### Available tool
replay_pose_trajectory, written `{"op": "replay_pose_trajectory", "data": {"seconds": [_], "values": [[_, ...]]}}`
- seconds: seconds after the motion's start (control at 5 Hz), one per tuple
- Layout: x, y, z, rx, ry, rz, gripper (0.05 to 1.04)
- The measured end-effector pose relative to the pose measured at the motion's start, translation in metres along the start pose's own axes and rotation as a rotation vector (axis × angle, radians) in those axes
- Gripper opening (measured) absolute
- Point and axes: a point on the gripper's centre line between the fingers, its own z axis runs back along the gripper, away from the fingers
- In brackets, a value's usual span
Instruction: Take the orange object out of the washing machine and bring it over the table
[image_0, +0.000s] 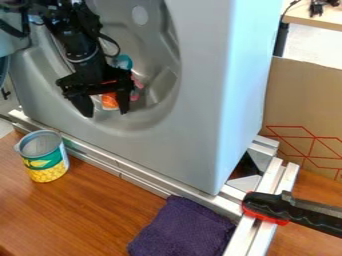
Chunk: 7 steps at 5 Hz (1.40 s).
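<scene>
An orange item (109, 103) sits in the grey basin (160, 100), seen between the spread fingers of my black gripper (106, 114), which points down. Just beside it are pink (136, 90) and teal (123, 62) pieces. Outside the basin, on the brown wooden table (93, 215), stands an open can (45, 156) with a corn label; a folded purple cloth (184, 230) lies near the metal rail (143, 183).

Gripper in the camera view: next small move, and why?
Probably a slight lowering, fingers kept apart: the gripper hangs over the grey basin, open, and the orange item shows between its fingers, partly hidden; contact can't be confirmed.
</scene>
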Motion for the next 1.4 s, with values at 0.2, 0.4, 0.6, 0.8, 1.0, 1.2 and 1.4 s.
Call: {"op": "replay_pose_trajectory", "data": {"seconds": [0.2, 0.4, 0.6, 0.8, 1.0, 1.2, 1.4], "values": [[0.003, -0.002, -0.004, -0.006, 0.004, 0.000, 1.000], [0.006, -0.001, -0.005, 0.004, 0.001, 0.008, 0.960], [0.006, 0.001, -0.005, 0.014, 0.003, 0.013, 0.706], [0.005, 0.001, -0.005, 0.013, 0.007, 0.011, 0.615], [0.000, 0.000, -0.005, 0.003, 0.017, 0.001, 0.615], [-0.021, 0.004, 0.007, 0.016, 0.054, -0.021, 0.614], [-0.066, 0.014, 0.030, 0.047, 0.167, -0.005, 0.613]]}}
